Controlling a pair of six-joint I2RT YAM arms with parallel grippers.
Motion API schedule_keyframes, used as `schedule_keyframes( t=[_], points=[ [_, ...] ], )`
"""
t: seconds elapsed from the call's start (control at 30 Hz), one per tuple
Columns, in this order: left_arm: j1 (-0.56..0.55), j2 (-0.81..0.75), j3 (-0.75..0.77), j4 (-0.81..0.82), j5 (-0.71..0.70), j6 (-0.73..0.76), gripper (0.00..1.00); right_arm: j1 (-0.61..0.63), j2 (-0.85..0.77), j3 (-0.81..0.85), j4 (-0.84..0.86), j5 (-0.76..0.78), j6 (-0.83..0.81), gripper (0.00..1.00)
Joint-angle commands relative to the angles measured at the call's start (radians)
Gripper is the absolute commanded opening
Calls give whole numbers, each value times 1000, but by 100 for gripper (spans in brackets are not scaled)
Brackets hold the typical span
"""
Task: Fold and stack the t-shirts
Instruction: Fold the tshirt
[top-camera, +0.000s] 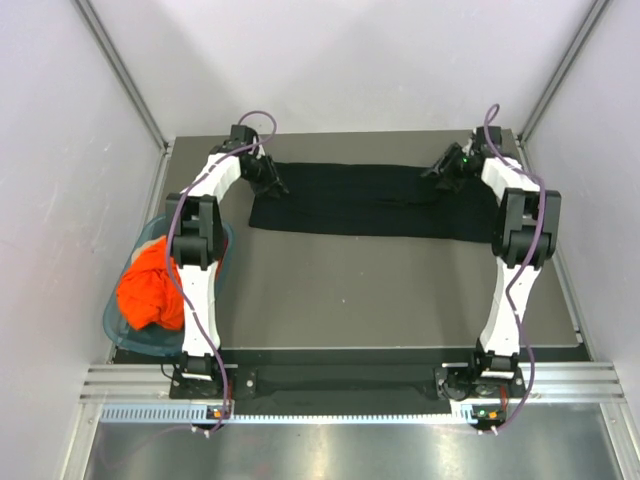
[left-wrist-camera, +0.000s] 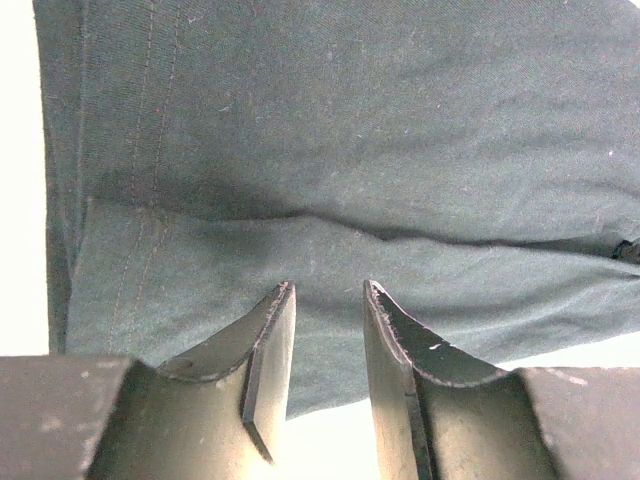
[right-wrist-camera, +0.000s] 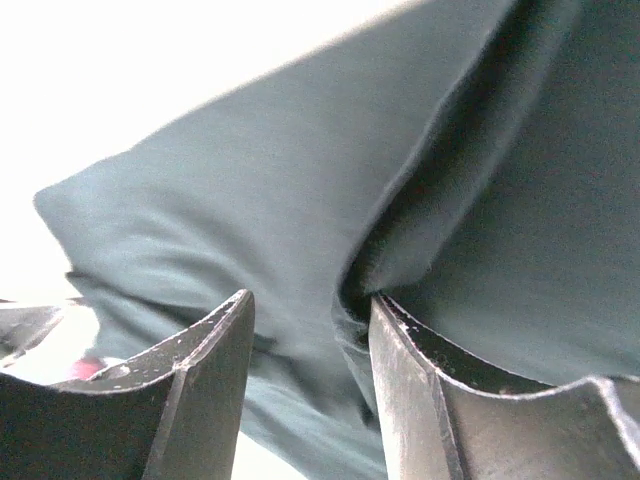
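Well, black t-shirt sits under both grippers.
I see left gripper half-open, holding nothing; right gripper too murky, can't tell if it's pinching cloth.

black t-shirt, matt cloth (lint-specked); fingers dull, scuffed.

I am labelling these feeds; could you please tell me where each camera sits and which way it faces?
Top external: above, behind the bases, facing down at the table; left arm, right arm show.
Left wrist: on that wrist, facing the black t-shirt; left pincer shows.
Right wrist: likewise, close on its fold; right pincer shows.
All share the black t-shirt.
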Motion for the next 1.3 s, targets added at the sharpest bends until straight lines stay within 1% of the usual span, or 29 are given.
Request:
schedule_keyframes(
  t=[0.0,0.03,0.07,0.1,0.17,0.2,0.23,0.27,0.3,0.33,0.37,0.43,0.5,0.57,0.6,0.7,0.8,0.87,1.0,1.13,1.23,1.27],
  points=[
    [5,-81,2,-18,-5,22,39,85,21,114,236,-100,163,49],
    [5,-81,1,-15,-5,19,39,92,43,142,284,-124,209,49],
    [5,-81,2,-15,1,16,39,124,102,216,321,-153,260,49],
    [5,-80,2,-15,4,15,39,142,129,252,416,-216,367,49],
    [5,-79,5,-16,9,10,39,144,163,306,478,-247,430,48],
    [5,-83,7,-18,10,10,39,133,163,346,470,-241,420,48],
    [5,-87,4,-16,7,13,39,126,160,364,390,-231,398,49],
    [5,-89,1,-16,7,15,39,115,147,377,354,-223,377,49],
    [5,-98,-2,-18,0,18,39,107,137,365,332,-217,342,49],
    [5,-96,-4,-18,-2,24,39,72,121,351,311,-205,317,49],
    [5,-99,-7,-21,-7,29,39,63,85,313,248,-189,291,49],
    [5,-103,-12,-21,-16,33,39,40,48,277,199,-148,198,49],
    [5,-101,-16,-19,-10,35,39,20,9,254,69,-75,88,50],
    [5,-93,-15,-15,1,32,39,1,-14,230,-28,-36,27,52],
    [5,-92,-13,-15,12,27,40,-17,-23,217,-50,1,-18,52],
    [0,-86,-19,-10,27,19,40,-60,-66,150,-76,50,-91,53],
    [-9,-84,-28,-11,27,29,40,-88,-77,139,-97,87,-158,53],
    [-12,-84,-32,-11,27,30,40,-106,-83,141,-149,118,-186,52],
    [-12,-81,-27,-15,26,29,40,-129,-130,70,-160,177,-246,52],
    [-12,-73,-22,-16,29,24,40,-151,-126,47,-145,162,-257,51],
    [-12,-69,-21,-16,33,19,40,-143,-95,76,-101,112,-263,51],
    [-12,-66,-19,-16,33,18,40,-132,-86,100,-62,87,-258,51]
  ],
)
